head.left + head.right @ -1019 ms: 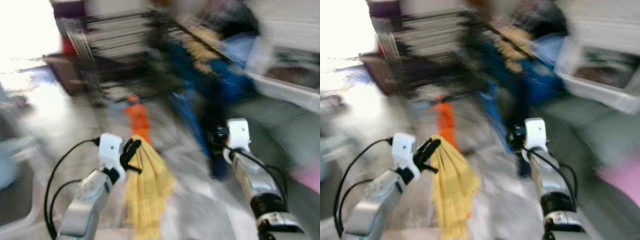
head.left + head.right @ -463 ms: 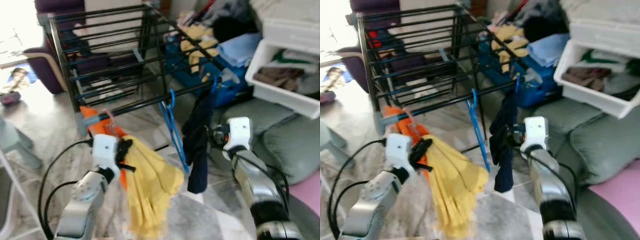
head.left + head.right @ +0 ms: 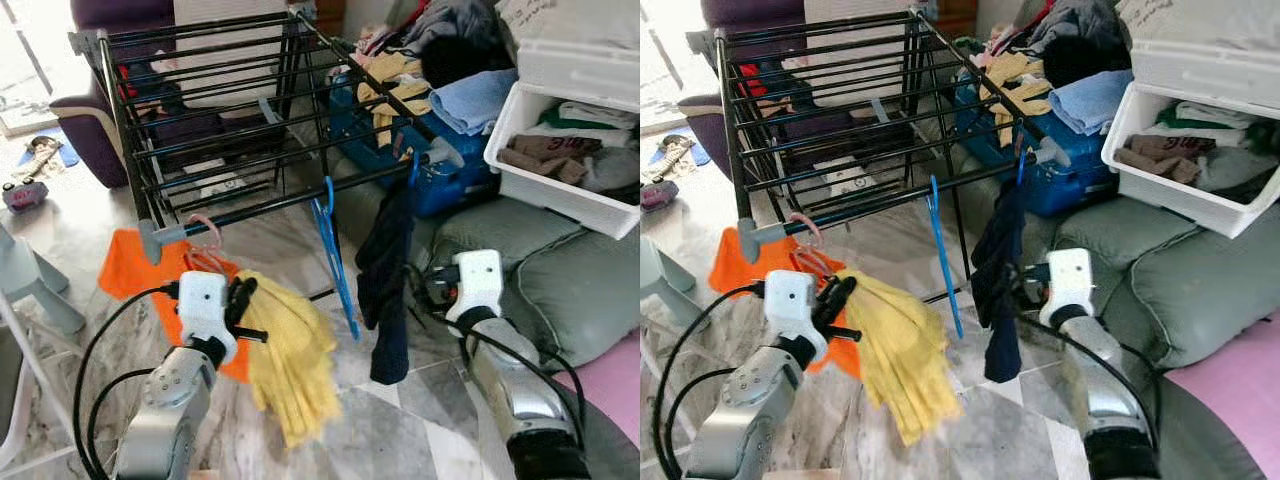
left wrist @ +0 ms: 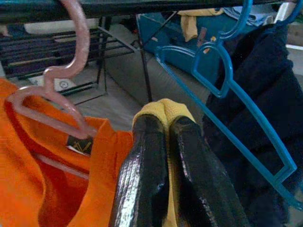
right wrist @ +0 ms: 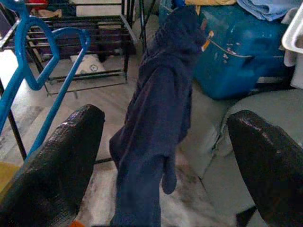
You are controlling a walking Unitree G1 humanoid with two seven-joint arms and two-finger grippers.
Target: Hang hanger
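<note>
Hanger isn't visible in my left tool (image 3: 243,300), lower left: it's clamped tight on a yellow cloth (image 3: 290,365) below the rack (image 3: 250,130). Right tool (image 5: 156,156) is wide open, empty. Risk: cloth snags the pink hanger (image 4: 61,90) or slips off.

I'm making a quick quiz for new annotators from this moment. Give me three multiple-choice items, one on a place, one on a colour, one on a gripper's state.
1. Where does the orange shirt hang?
A. On a pink hanger on the drying rack
B. In the white bin
C. On the grey cushion

2. What colour is the cloth in the left gripper?
A. Navy
B. Yellow
C. Light blue

3. How is the right gripper?
A. Shut on the blue hanger
B. Shut on the navy garment
C. Open

Answers: 1 A, the pink hook is over the rack's front bar. 2 B, yellow fabric sits between the shut fingers. 3 C, its fingers stand wide apart, the navy garment beyond them.
</note>
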